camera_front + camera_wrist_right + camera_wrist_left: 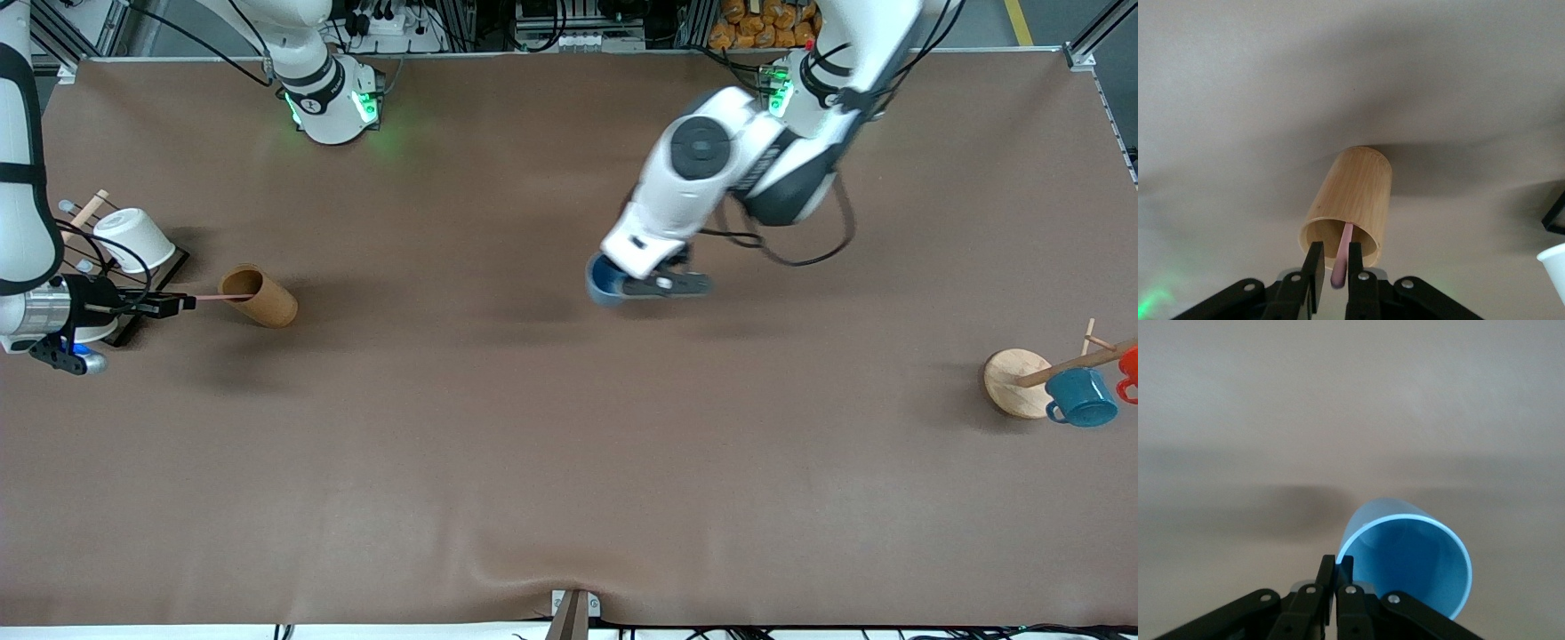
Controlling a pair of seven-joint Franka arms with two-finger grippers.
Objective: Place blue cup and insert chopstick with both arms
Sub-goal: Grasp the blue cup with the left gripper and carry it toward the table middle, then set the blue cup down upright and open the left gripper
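The blue cup (pixel 603 283) hangs over the middle of the table, pinched by its rim in my left gripper (pixel 629 286) and partly hidden under that hand. In the left wrist view the fingers (pixel 1329 570) are shut on the cup's (pixel 1408 570) rim, and its open mouth faces the camera. The pale-pink chopstick (pixel 220 296) stands in a wooden cup (pixel 267 304) at the right arm's end of the table. My right gripper (pixel 185 303) is over that cup. In the right wrist view my right gripper (pixel 1335 248) straddles the chopstick's (pixel 1339 270) top end, touching on one side with a small gap on the other.
A white cup (pixel 133 238) sits on a black rack (pixel 171 267) beside the wooden cup (pixel 1351 193). At the left arm's end stands a wooden mug rack (pixel 1013 380) with a teal mug (pixel 1080 397) and a red mug (pixel 1129 366).
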